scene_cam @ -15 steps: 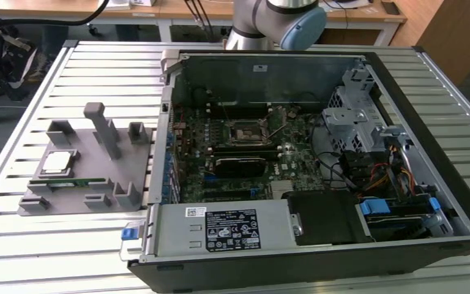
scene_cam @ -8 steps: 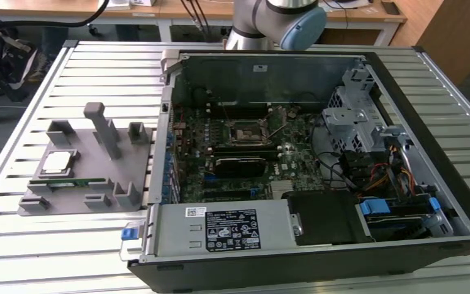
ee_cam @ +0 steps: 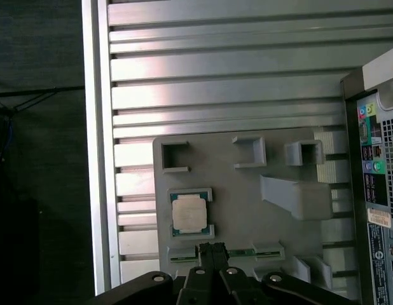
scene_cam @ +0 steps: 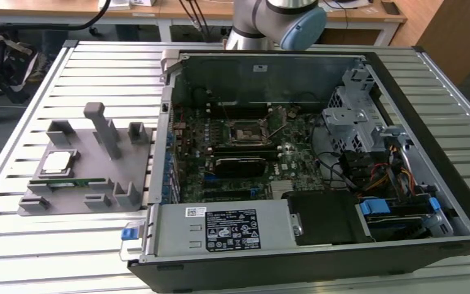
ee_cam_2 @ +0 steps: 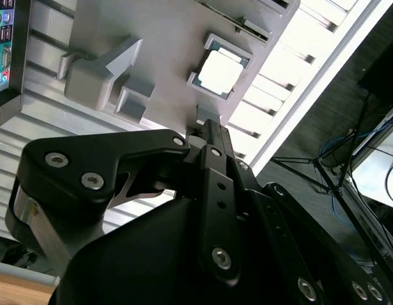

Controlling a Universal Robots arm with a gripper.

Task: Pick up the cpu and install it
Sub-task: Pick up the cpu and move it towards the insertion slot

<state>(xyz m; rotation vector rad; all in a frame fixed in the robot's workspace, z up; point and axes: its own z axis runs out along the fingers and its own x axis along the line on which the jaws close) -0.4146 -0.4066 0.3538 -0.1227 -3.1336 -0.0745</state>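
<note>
**Labels and print.** A white label (scene_cam: pixel 233 228) lies on the power supply housing (scene_cam: pixel 218 229) at the near edge of the open computer case (scene_cam: pixel 398 257). A smaller white sticker (scene_cam: pixel 259 67) sits on the far inner wall. In the first wrist view the case's rear panel (ee_cam: pixel 374 190) carries coloured audio ports and a pale sticker (ee_cam: pixel 379 218). None of this print can be made out.

**Cpu.** The cpu (scene_cam: pixel 58 162) lies flat with its silvery metal top up. It sits in a shallow recess of the grey fixture tray (scene_cam: pixel 96 184), which rests on the slatted tabletop (scene_cam: pixel 22 245) at the exterior view's left of the case. The chip is square, so it has no long axis. Its edges run roughly parallel to the tray's edges, and a thin dark-green rim shows around the lid in both wrist views (ee_cam_2: pixel 219 71) (ee_cam: pixel 189 213). It is well apart from the motherboard socket (scene_cam: pixel 245 133) inside the case. A green memory stick (scene_cam: pixel 76 182) lies just beside it on the tray, long axis along the tray's near edge.

**Gripper.** The gripper (ee_cam: pixel 212 248) looks down on the tray in both wrist views (ee_cam_2: pixel 208 129). The jaws appear to be drawn together with nothing between them, though the seam is hard to judge from these angles. In the first wrist view their tips fall over the memory stick (ee_cam: pixel 244 253), near one corner of the cpu. No contact with the cpu is visible. The tips stand well above the tray.

**Arm.** The robot arm (scene_cam: pixel 280 21) stands behind the case's far wall.
</note>
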